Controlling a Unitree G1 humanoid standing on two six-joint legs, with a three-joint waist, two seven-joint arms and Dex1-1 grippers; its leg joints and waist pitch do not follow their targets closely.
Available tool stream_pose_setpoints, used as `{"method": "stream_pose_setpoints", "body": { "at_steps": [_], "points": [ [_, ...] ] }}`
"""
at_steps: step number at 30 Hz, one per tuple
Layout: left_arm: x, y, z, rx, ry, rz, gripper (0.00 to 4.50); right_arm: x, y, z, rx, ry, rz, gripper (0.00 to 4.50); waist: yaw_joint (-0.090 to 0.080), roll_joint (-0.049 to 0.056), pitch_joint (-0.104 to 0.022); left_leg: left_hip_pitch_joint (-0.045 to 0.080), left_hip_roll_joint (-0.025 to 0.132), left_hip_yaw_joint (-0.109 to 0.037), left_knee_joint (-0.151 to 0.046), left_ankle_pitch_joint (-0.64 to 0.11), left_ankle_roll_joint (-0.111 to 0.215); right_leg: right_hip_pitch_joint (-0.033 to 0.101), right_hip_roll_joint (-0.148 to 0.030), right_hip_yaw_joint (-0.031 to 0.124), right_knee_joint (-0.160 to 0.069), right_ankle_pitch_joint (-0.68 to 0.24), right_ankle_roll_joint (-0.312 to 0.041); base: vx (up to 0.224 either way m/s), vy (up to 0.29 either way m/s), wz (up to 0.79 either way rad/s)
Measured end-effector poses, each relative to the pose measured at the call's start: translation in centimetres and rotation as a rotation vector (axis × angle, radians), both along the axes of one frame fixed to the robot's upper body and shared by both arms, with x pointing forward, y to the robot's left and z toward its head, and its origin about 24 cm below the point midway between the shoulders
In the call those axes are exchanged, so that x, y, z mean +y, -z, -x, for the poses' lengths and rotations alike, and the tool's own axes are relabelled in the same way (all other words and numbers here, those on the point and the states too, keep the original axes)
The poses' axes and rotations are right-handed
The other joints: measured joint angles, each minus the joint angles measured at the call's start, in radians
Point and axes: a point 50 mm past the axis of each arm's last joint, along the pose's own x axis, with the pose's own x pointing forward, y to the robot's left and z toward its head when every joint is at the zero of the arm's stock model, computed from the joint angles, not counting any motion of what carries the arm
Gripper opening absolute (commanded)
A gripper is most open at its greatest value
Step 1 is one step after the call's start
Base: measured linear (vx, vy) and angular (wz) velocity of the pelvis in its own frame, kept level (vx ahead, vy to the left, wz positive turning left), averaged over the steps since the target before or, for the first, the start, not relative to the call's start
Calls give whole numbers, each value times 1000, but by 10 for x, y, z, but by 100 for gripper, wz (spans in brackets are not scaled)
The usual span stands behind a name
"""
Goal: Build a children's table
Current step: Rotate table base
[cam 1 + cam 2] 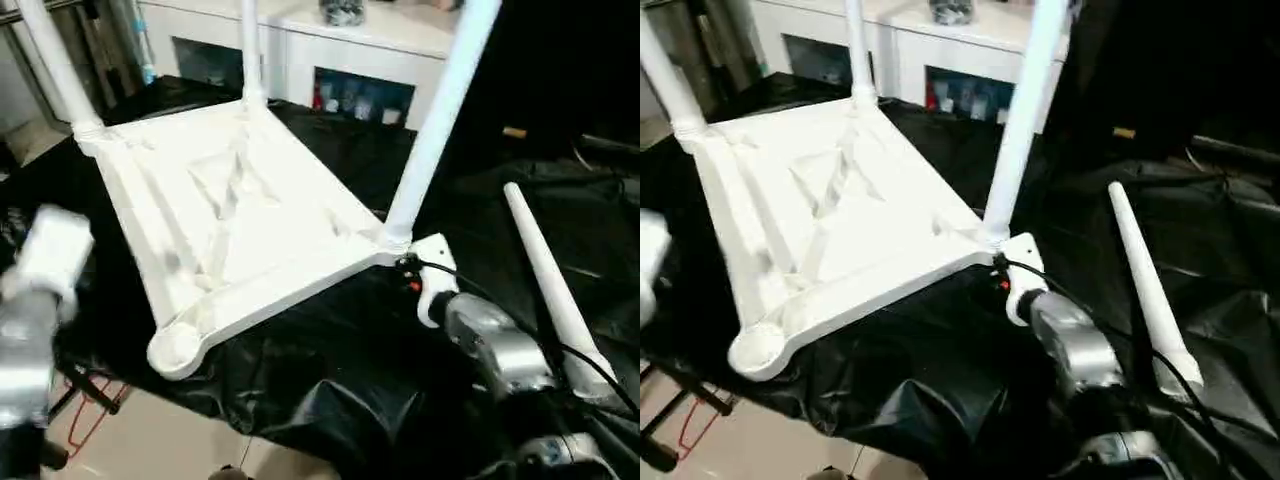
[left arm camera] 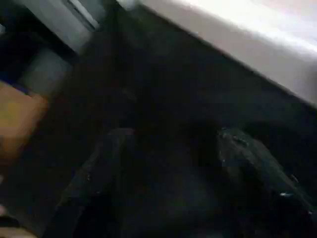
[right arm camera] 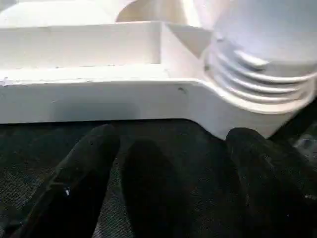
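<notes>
White cabinet (image 1: 330,45) stands beyond the upturned table top (image 1: 230,215) — right gripper (image 3: 171,148) spread empty beside its threaded leg (image 3: 262,54); left gripper (image 2: 168,163) likewise apart

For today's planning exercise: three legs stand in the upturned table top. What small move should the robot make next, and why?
Probably swing the right end effector, open and empty by the table top, toward the loose leg lying on the black sheet. The near corner socket is still empty, so that leg seems the last part needed.

All three fitted legs (image 1: 440,115) run off the head views' top edge. The left wrist view is dark and blurred; its fingers (image 2: 94,188) seem spread over black sheeting (image 2: 173,99). The right gripper (image 3: 168,148) shows in front of its wrist in the head views.
</notes>
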Motion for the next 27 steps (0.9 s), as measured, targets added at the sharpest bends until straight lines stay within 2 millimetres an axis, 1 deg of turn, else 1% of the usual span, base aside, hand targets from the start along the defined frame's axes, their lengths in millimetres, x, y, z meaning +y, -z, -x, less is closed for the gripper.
{"method": "stream_pose_setpoints", "body": {
  "at_steps": [1, 2, 3, 4, 5, 7, 8, 9, 10, 11, 13, 15, 17, 18, 19, 21, 22, 23, 24, 25, 27],
  "points": [
    [-13, 5, 1, 23, 68, 58, 329, 0, 1, 0, -1, 3, 8, 383, 1, 0, 0, 0, 0, 0, 1, 0, 0, 1, 0, 0, 0, 0, 0, 0, 0, 0],
    [-24, 7, -1, 36, 128, 94, 356, 0, 1, 0, -1, 6, 11, 383, 2, 0, 0, 0, 0, 0, 1, 0, 0, 1, 0, 1, 0, 0, 0, 0, 0, 0],
    [-34, 10, -1, 52, 173, 123, 356, 0, 1, -1, -2, 9, 14, 383, 2, -1, 0, 0, 0, 0, 1, 0, 0, 1, 0, 1, 0, 0, 0, 0, 0, 0],
    [-44, 10, -1, 69, 242, 165, 367, -1, 1, -1, -1, 15, 26, 383, 5, -1, 0, 0, 0, 0, 1, 0, 0, 1, 0, 1, 0, 0, 0, 0, 0, 0],
    [-47, 10, -1, 73, 260, 175, 367, -1, 2, -1, -2, 17, 30, 383, 6, 0, 0, 0, 0, 0, 1, 0, 0, 1, 0, 1, 0, 0, 0, 0, 0, 0],
    [-73, 15, 1, 114, 406, 255, 382, -3, 2, -1, -4, 26, 46, 383, 12, 2, 0, 0, 0, 1, 1, 0, 0, 1, 0, 1, 0, 0, 0, 0, 0, 0],
    [-81, 17, 2, 132, 455, 281, 394, -4, 2, -1, -5, 30, 50, 383, 13, 2, 1, -1, 0, 0, 1, 0, 0, 1, 0, 1, 0, 0, 0, 0, 0, 0],
    [-88, 19, 2, 151, 495, 302, 394, -6, 2, 0, -7, 35, 56, 383, 12, 2, 1, -1, 0, 1, 1, 0, 0, 1, 0, 1, 0, 0, 0, 0, 0, 0],
    [-96, 22, 4, 179, 541, 329, 408, -9, 1, 1, -12, 44, 67, 383, 11, 2, 1, -1, 0, 1, 1, 0, 0, 1, 0, 1, 0, 0, 0, 0, 0, 0],
    [-101, 23, 5, 199, 572, 344, 408, -13, 1, 2, -14, 53, 78, 383, 11, 2, 1, 0, 0, 1, 0, 0, 0, 1, 0, 1, 0, 0, 0, 0, 0, 0],
    [-106, 23, 5, 221, 619, 357, 439, -23, 1, 6, -7, 81, 91, 383, 8, 2, 1, 0, 0, 1, 0, 0, 0, 1, 0, 1, 1, 0, 1, 0, 0, 0],
    [-113, 25, 5, 234, 668, 364, 446, -32, 1, 8, 5, 112, 100, 383, 7, 3, 1, 0, 0, 1, 0, 0, 0, 1, 0, 2, 1, 0, 1, 0, 0, 0],
    [-131, 29, -1, 223, 738, 396, 446, -41, -1, 12, 19, 164, 109, 383, 13, 4, 1, 0, -1, 1, 2, 1, 1, 3, 0, 2, 1, 1, 2, 0, 0, 0],
    [-138, 31, -3, 214, 758, 412, 446, -43, -2, 12, 22, 177, 111, 383, 13, 4, 1, 1, -1, 2, 2, 1, 1, 3, 0, 4, 1, 1, 3, 0, 0, 0],
    [-152, 32, -5, 201, 795, 446, 446, -45, -5, 13, 21, 196, 110, 383, 16, 6, 2, 0, -1, 2, 4, 1, 1, 3, 0, 5, 0, 2, 4, 0, 0, 0],
    [-171, 31, -6, 175, 847, 503, 446, -48, -10, 15, 6, 220, 103, 383, 16, 7, 2, 0, -1, 1, 4, 1, 1, 3, 0, 7, 0, 3, 5, 0, 0, 0],
    [-181, 29, -6, 158, 881, 537, 446, -49, -13, 16, -10, 230, 102, 383, 13, 10, 2, 0, -1, 1, 4, 1, 1, 3, 0, 7, 0, 3, 6, 0, 0, 0],
    [-186, 27, -5, 140, 903, 553, 446, -50, -16, 18, -26, 238, 105, 383, 8, 12, 3, 0, -1, 1, 4, 1, 1, 3, 0, 7, 0, 4, 6, 0, 0, 0],
    [-187, 23, -4, 120, 915, 556, 446, -50, -19, 19, -41, 239, 106, 383, 3, 15, 3, 0, -1, 1, 4, 1, 1, 3, 0, 7, 0, 4, 6, 0, 0, 0],
    [-186, 19, -4, 100, 915, 552, 446, -50, -20, 23, -54, 238, 104, 383, -6, 19, 2, 1, -1, 1, 3, 1, 1, 3, 1, 7, 0, 4, 6, 0, 0, 0],
    [-181, 12, -2, 57, 904, 553, 446, -49, -23, 28, -72, 235, 102, 383, -18, 22, 2, 0, -1, 1, 0, 1, 1, 3, 2, 8, 0, 3, 7, 0, 0, 0]
  ]
}}
